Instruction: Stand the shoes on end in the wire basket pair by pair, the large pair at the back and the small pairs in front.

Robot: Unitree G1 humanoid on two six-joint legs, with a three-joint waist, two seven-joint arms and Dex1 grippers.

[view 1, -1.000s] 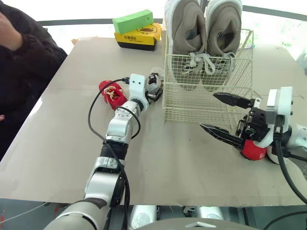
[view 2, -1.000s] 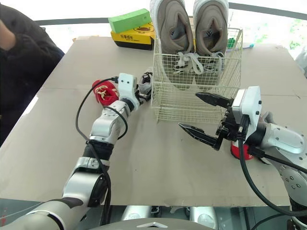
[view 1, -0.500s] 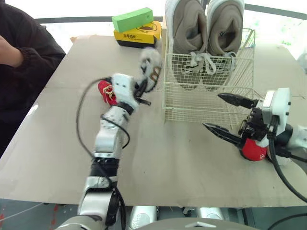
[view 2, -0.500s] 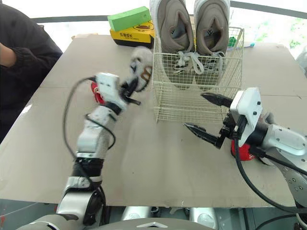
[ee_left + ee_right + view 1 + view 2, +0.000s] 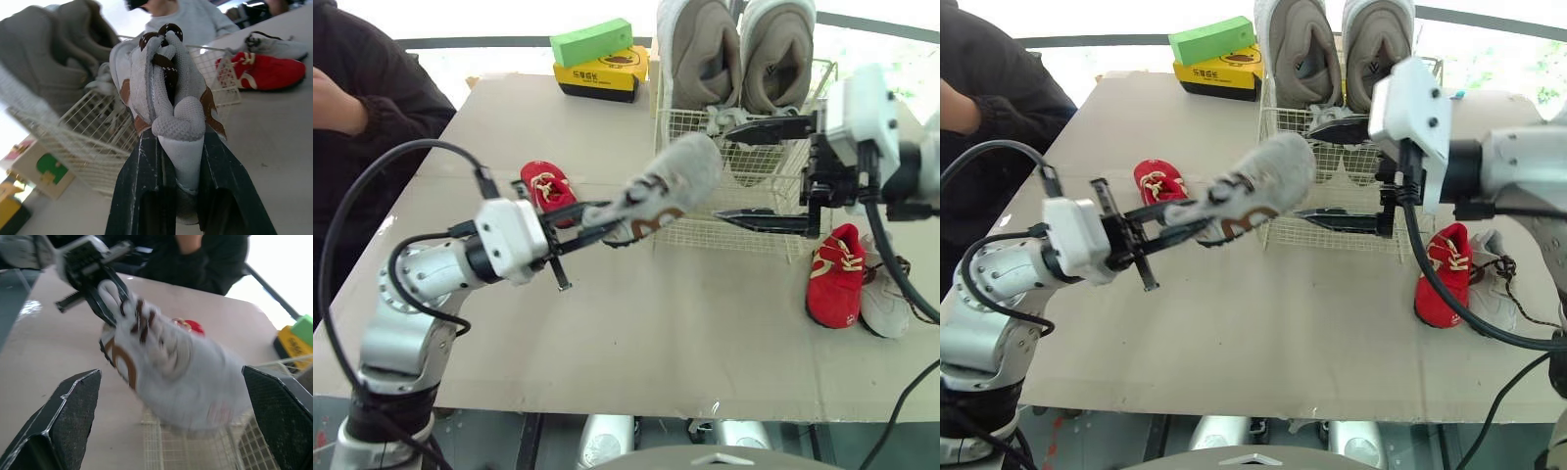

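Left gripper (image 5: pixel 615 217): clamped on the heel end of the grey shoe (image 5: pixel 671 181), one black finger on each side (the left wrist view shows this best).
Grey shoe: small, with brown trim and laces, held in the air above the table (image 5: pixel 656 323). Its toe points at the front left corner of the basket (image 5: pixel 764 243); whether it touches the wire cannot be told.
Right gripper (image 5: pixel 724 172): spread wide and empty, one finger above the other, up in front of the basket's front wall, tips toward the grey shoe.
Basket: white wire, standing toward the far side of the table.
Large pair (image 5: pixel 700 59): two grey sneakers on end at the back of the basket, side by side, reaching well above its rim.
Left red shoe (image 5: pixel 546 184): flat on the table, beyond the left gripper.
Right red shoe (image 5: pixel 834 274): flat on the table, right of the basket, with a pale shoe (image 5: pixel 881 294) just beside it (laces loose).
Boxes: a green box (image 5: pixel 590 41) lies on a yellow box (image 5: pixel 602 73) at the far edge.
Person (image 5: pixel 362 88): dark sleeves, at the table's left side.
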